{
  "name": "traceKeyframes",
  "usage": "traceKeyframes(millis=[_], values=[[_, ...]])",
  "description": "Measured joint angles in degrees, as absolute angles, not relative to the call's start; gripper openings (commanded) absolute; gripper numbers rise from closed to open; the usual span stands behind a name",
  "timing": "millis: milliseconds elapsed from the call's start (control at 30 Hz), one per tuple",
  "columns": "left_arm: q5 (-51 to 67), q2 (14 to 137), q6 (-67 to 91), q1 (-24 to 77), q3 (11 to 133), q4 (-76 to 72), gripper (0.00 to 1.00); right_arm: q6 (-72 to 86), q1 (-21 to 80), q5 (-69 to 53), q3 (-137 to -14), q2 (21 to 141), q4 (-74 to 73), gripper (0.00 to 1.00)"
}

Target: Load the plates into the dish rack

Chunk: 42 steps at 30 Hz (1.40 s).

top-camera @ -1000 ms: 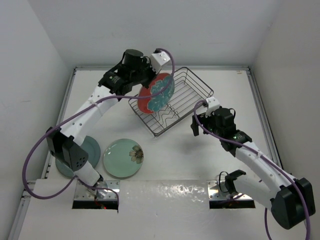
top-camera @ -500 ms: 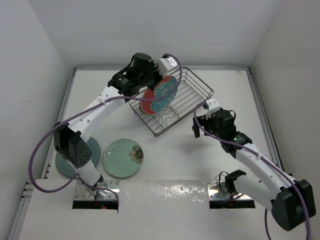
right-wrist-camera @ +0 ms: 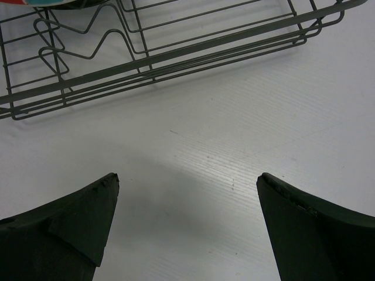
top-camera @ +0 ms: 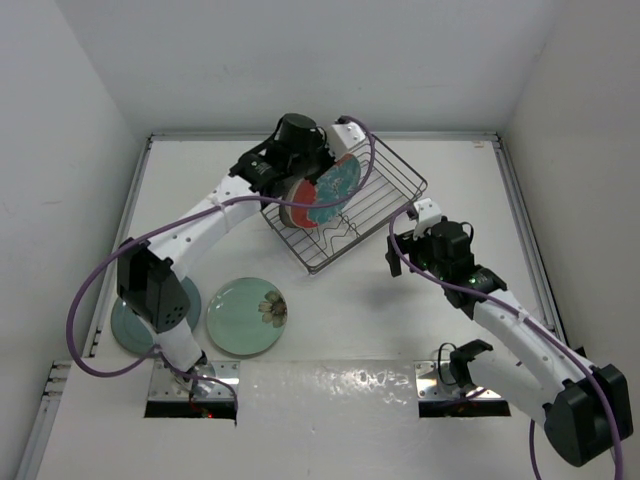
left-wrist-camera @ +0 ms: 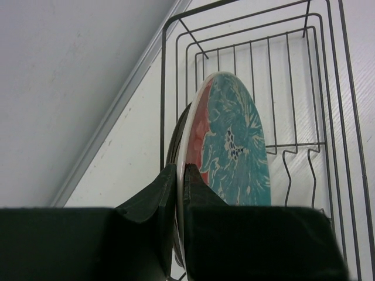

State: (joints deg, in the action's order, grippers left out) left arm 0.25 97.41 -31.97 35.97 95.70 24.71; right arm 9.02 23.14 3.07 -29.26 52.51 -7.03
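My left gripper is shut on the rim of the red-and-teal plate. It holds the plate on edge, tilted, over the left part of the dish rack. The dark rim of another plate shows right behind it. The pale green plate lies flat on the table in front of the left arm. My right gripper is open and holds nothing, low over bare table just off the dish rack's near right side.
A grey-blue round plate lies at the left arm's foot, beside the green plate. White walls close in the table on three sides. Purple cables loop along both arms.
The left arm has carried the red-and-teal plate to the right, further over the rack, and turned it more edge-on. The right arm has hardly moved.
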Motion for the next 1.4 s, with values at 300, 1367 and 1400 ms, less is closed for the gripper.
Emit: traceKeyframes(millis=[300,1367,1400], values=[[-2.3,97.6,-33.0,37.7,94.1,23.4,0.0,9.0,23.1,3.1,-29.1,52.5,-7.7,0.99],[-6.4,97.8,-37.3,37.7,95.7,21.9,0.0,7.5,23.1,3.1,-29.1,52.7,-8.2,0.99],[-6.5,97.8,-37.6,37.7,95.1,21.6,0.0,7.5,23.1,3.1,-29.1,52.6,-8.3,0.99]])
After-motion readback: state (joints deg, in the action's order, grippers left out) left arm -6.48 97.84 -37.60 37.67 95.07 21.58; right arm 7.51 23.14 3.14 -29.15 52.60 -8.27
